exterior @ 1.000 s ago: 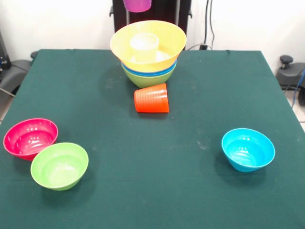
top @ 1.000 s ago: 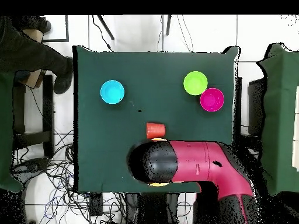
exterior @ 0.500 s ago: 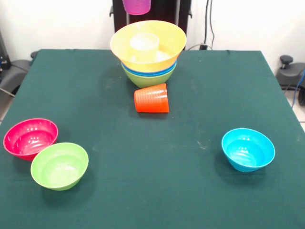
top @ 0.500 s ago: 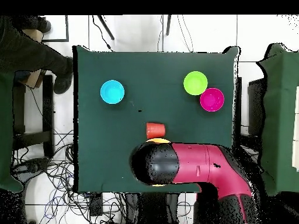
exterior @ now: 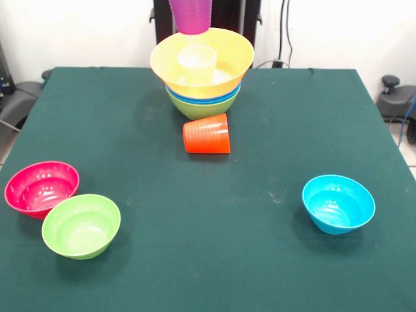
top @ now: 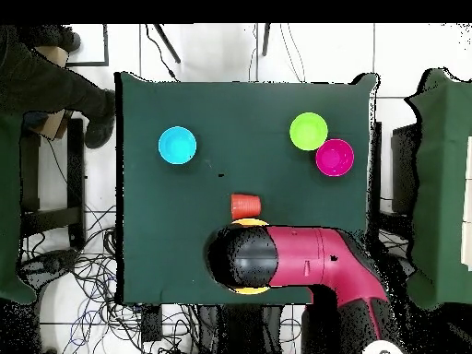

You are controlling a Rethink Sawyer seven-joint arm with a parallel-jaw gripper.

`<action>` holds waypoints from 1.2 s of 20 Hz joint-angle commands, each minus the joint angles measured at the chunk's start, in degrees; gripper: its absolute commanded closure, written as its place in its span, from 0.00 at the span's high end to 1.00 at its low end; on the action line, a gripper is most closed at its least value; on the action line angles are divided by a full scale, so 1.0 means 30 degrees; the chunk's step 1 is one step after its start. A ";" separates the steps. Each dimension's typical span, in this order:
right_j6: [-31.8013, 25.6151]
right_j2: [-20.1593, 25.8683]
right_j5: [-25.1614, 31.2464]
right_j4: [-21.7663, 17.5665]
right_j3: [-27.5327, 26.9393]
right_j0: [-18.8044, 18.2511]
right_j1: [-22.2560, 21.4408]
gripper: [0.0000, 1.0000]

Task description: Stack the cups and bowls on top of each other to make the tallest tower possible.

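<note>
Purple cup (exterior: 191, 15) hangs at the top edge above the tower (exterior: 202, 68) by the table's (exterior: 260, 260) far edge; whether the gripper clasps it, I cannot tell. Yellow cup (exterior: 197, 64) sits inside; orange cup (exterior: 207, 134) lies just before it.

The red and black arm (top: 295, 263) covers the tower (top: 247, 222); the orange-red cup (top: 244, 206) lies beside it. Light-blue bowl (top: 177, 146) sits apart; green bowl (top: 309, 131) touches pink-red bowl (top: 335, 158).

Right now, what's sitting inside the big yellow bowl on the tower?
A pale yellow cup stands upright inside the big yellow bowl. The purple cup hangs above it. Overhead, the arm covers the bowl's inside.
</note>
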 commanded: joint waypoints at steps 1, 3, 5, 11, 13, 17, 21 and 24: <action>0.1540 -0.0976 -0.1697 -0.2260 0.0991 0.0844 0.2190 0.00; 0.1573 -0.1128 -0.1972 -0.2356 0.0992 0.0922 0.2393 0.00; 0.1603 -0.1290 -0.2157 -0.2467 0.0931 0.1022 0.2586 0.00; 0.1695 -0.1728 -0.2875 -0.2688 0.0775 0.1316 0.3280 0.00; 0.1751 -0.1824 -0.2910 -0.2626 0.0801 0.1446 0.3338 0.00; 0.2038 -0.2024 -0.3216 -0.2319 0.1096 0.1836 0.3490 0.00; 0.2217 -0.2299 -0.3530 -0.1980 0.1570 0.2249 0.3426 0.00; 0.2222 -0.2483 -0.3635 -0.1773 0.1833 0.2457 0.3355 0.00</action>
